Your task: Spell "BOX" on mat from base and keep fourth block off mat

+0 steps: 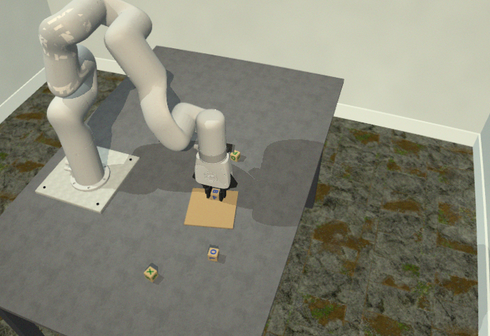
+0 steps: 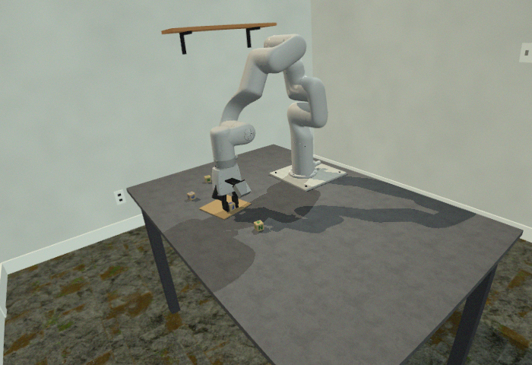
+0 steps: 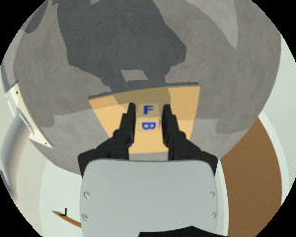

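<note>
The B block (image 1: 215, 192) (image 2: 231, 207) (image 3: 148, 120) stands flat on the tan mat (image 1: 209, 215) (image 2: 213, 209) (image 3: 185, 103), close to its back edge in the top view. Its B faces up, with the top of the letter away from the base. My gripper (image 1: 215, 197) (image 2: 230, 207) (image 3: 149, 112) is slightly open around it, with narrow gaps beside the block in the wrist view. The O block (image 1: 213, 253) (image 2: 191, 195) lies off the mat, O up. The X block (image 1: 150, 273) (image 2: 207, 179) lies off the mat, X up and turned askew. The fourth block (image 1: 234, 155) (image 2: 258, 226) is off the mat behind the gripper, with N on one side.
The grey table (image 1: 94, 253) (image 2: 344, 275) carries the white base plate (image 1: 113, 158) (image 2: 327, 172) left of the mat in the top view. The table's right edge lies beyond the mat. A wall shelf (image 2: 219, 28) hangs high behind the arm.
</note>
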You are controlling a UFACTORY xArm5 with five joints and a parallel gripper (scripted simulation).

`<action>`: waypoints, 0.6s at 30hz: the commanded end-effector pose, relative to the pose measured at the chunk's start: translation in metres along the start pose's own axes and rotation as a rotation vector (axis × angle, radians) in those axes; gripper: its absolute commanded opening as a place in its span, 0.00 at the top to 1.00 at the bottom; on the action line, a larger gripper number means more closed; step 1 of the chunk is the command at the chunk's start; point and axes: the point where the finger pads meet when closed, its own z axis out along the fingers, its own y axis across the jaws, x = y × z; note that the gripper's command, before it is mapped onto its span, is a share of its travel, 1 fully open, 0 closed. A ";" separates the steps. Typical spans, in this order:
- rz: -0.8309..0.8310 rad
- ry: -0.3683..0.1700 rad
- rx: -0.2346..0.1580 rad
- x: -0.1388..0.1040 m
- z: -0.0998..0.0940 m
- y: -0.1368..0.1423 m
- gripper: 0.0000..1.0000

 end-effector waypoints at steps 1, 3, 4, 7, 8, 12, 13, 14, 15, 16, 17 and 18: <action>0.000 0.000 -0.003 0.000 -0.001 0.001 0.58; 0.000 0.000 -0.003 0.000 -0.001 0.001 0.58; 0.000 0.000 -0.003 0.000 -0.001 0.001 0.58; 0.000 0.000 -0.003 0.000 -0.001 0.001 0.58; 0.000 0.000 -0.003 0.000 -0.001 0.001 0.58; 0.000 0.000 -0.003 0.000 -0.002 0.001 0.58; 0.000 0.000 -0.003 0.000 -0.003 0.001 0.58; 0.000 0.000 -0.003 0.000 -0.004 0.001 0.58; 0.000 0.000 -0.003 0.000 -0.006 0.001 0.58; 0.000 0.000 -0.003 0.000 -0.006 0.001 0.58; 0.000 0.000 -0.003 0.000 -0.006 0.001 0.58; 0.000 0.000 -0.003 0.000 -0.009 0.001 0.58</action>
